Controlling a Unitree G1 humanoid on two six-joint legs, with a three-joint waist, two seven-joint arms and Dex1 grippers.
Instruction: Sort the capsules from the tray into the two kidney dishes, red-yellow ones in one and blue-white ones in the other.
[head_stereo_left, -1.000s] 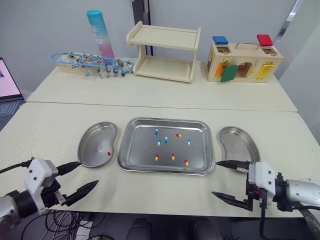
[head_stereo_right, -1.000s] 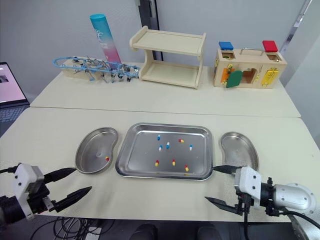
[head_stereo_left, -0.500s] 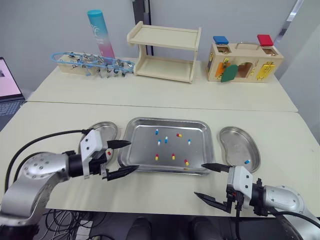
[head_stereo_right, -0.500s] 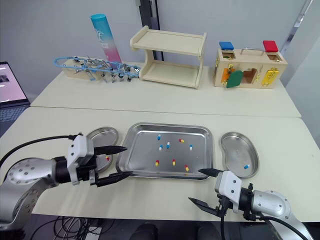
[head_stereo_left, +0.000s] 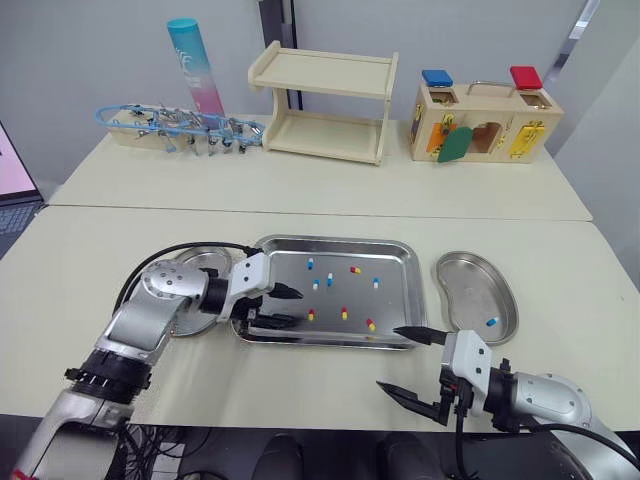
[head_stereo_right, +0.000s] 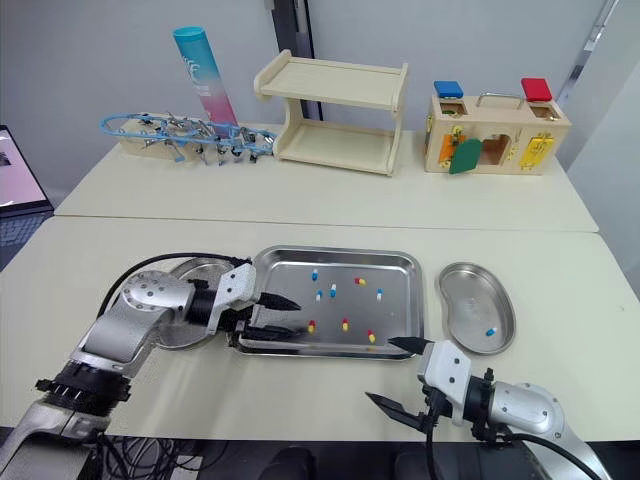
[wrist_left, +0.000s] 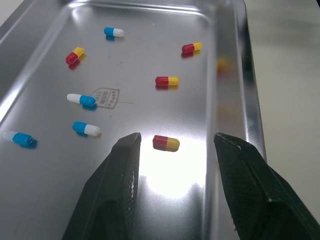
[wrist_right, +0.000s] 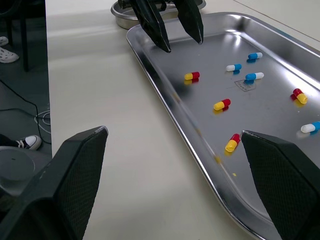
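The steel tray (head_stereo_left: 330, 241) lies mid-table with several red-yellow and blue-white capsules scattered in it. My left gripper (head_stereo_left: 293, 308) hangs open over the tray's left part. One red-yellow capsule (wrist_left: 166, 143) lies on the tray floor between its fingertips, untouched. The left kidney dish (head_stereo_left: 198, 262) is largely hidden under my left arm. A single blue-white capsule (head_stereo_left: 491, 322) rests in the right kidney dish (head_stereo_left: 470, 285). In front of the tray's near right corner, my right gripper (head_stereo_left: 392, 360) stands open and holds nothing.
On the far table stand a wooden shelf (head_stereo_left: 320, 105), a wooden lock box (head_stereo_left: 482, 115), a tall blue-pink tube (head_stereo_left: 190, 60) and a blue wire rack (head_stereo_left: 170, 130). A laptop edge (head_stereo_left: 8, 180) sits at the far left. Bare tabletop runs along the front edge.
My left arm swung in from the front left edge, past the left dish, to over the tray. My right gripper drew left from beside the right dish, uncovering the blue-white capsule there.
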